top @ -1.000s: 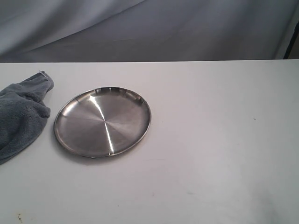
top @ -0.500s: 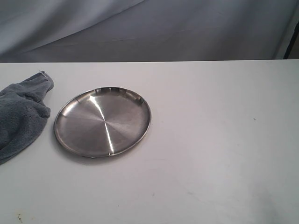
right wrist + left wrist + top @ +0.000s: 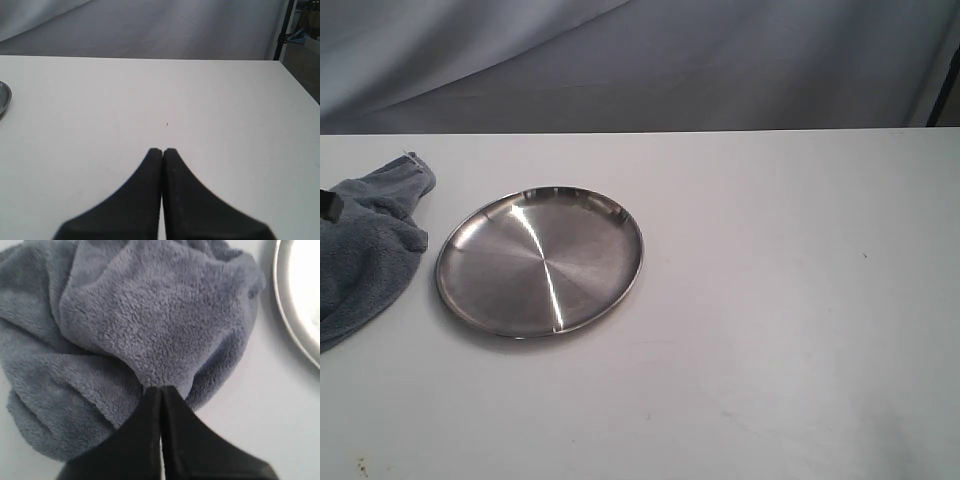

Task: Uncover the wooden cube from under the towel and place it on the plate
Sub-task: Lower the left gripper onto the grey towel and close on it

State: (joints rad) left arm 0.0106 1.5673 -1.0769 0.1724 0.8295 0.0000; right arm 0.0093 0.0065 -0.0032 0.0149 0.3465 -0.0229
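The left pincer (image 3: 160, 389), closed, has newly appeared at the towel (image 3: 150, 315).

Soft, even, rather cool light fills the scene, so the white table (image 3: 770, 300) reads pale grey. The grey backdrop (image 3: 670, 60) at the far side shows gentle shaded folds. The plate (image 3: 490, 285) carries a narrow bright streak of glare across its middle and throws a thin, soft shadow along its near rim. The overall picture is slightly soft and grainy. Close up, the towel (image 3: 150, 315) is fairly sharp and the plate's rim beside it is blown out white, while the left gripper (image 3: 160, 389) and right gripper (image 3: 162, 150) are blurred black shapes without detail.
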